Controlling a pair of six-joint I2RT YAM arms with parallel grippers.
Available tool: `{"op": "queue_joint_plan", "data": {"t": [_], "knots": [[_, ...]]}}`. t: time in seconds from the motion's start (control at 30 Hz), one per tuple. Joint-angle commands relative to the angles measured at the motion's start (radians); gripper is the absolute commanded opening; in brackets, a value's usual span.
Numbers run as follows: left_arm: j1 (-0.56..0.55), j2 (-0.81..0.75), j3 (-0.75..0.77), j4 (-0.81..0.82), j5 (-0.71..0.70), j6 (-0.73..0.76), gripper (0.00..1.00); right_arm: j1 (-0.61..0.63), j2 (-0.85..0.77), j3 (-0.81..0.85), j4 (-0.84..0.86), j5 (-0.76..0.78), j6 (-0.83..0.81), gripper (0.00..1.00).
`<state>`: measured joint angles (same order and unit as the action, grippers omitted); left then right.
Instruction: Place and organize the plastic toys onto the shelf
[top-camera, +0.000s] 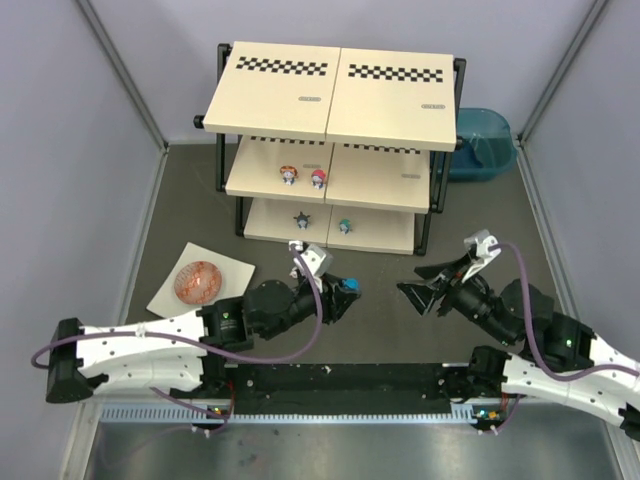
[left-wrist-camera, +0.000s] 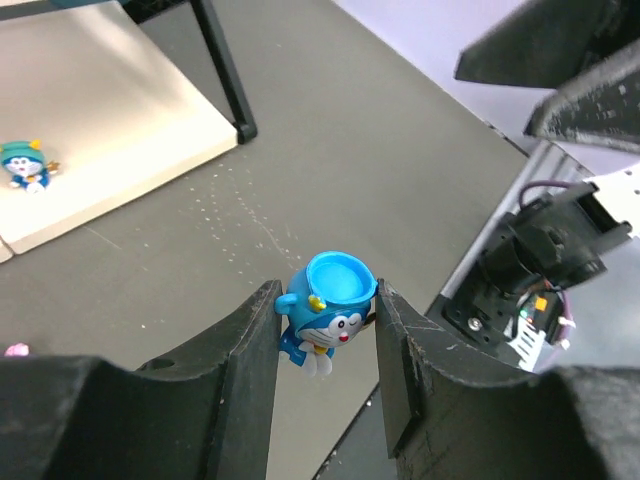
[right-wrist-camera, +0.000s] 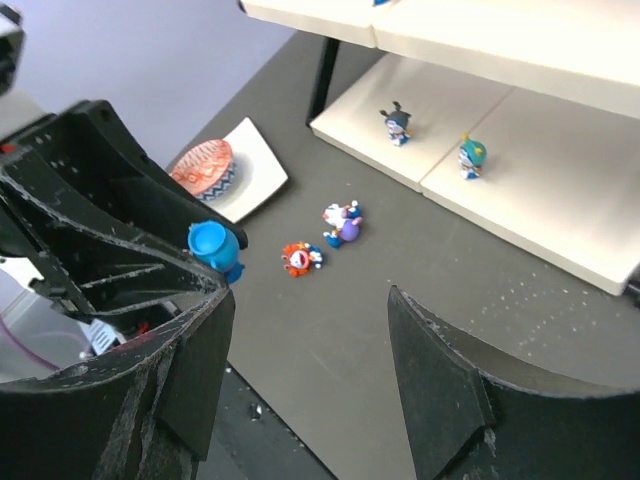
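Observation:
A blue cup-shaped plastic toy (left-wrist-camera: 327, 312) hangs above the dark table, and my left gripper (left-wrist-camera: 327, 298) is shut on it; from above this grip sits at mid-table (top-camera: 345, 290). To its right my right gripper (top-camera: 416, 284) stands open with nothing in it (right-wrist-camera: 310, 300). An orange-headed toy (right-wrist-camera: 300, 258) and a purple-headed toy (right-wrist-camera: 343, 222) lie on the table in the right wrist view; the left arm hides them from above. The shelf (top-camera: 330, 85) stands at the back. Its middle board carries two toys (top-camera: 288, 176) (top-camera: 318, 179), its bottom board a dark toy (top-camera: 301, 218) and a green-hatted toy (top-camera: 344, 225).
An orange-pink bowl (top-camera: 197, 281) rests on a white sheet (top-camera: 232, 271) left of the shelf. A blue tub (top-camera: 482, 142) stands behind the shelf's right end. Grey walls close in both sides. The two grippers face each other closely at mid-table.

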<state>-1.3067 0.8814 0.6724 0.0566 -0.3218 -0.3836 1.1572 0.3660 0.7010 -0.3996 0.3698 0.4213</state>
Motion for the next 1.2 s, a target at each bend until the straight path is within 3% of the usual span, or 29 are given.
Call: {"op": "queue_joint_plan", "data": {"t": [0.0, 0.2, 0.47, 0.87, 1.17], "knots": [[0.023, 0.073, 0.117, 0.137, -0.111, 0.006, 0.00, -0.005, -0.022, 0.005, -0.053, 0.072, 0.019, 0.64], [0.115, 0.200, 0.245, 0.216, -0.129, 0.043, 0.00, -0.005, -0.097, 0.000, -0.064, 0.095, -0.010, 0.64], [0.242, 0.385, 0.403, 0.270, -0.105, 0.080, 0.00, -0.005, -0.243, 0.008, -0.149, 0.262, 0.010, 0.64], [0.375, 0.502, 0.429, 0.402, -0.094, 0.057, 0.00, -0.004, -0.331, -0.003, -0.208, 0.327, -0.009, 0.64], [0.412, 0.567, 0.431, 0.476, -0.071, 0.009, 0.00, -0.005, -0.348, -0.009, -0.220, 0.353, -0.024, 0.64]]}}
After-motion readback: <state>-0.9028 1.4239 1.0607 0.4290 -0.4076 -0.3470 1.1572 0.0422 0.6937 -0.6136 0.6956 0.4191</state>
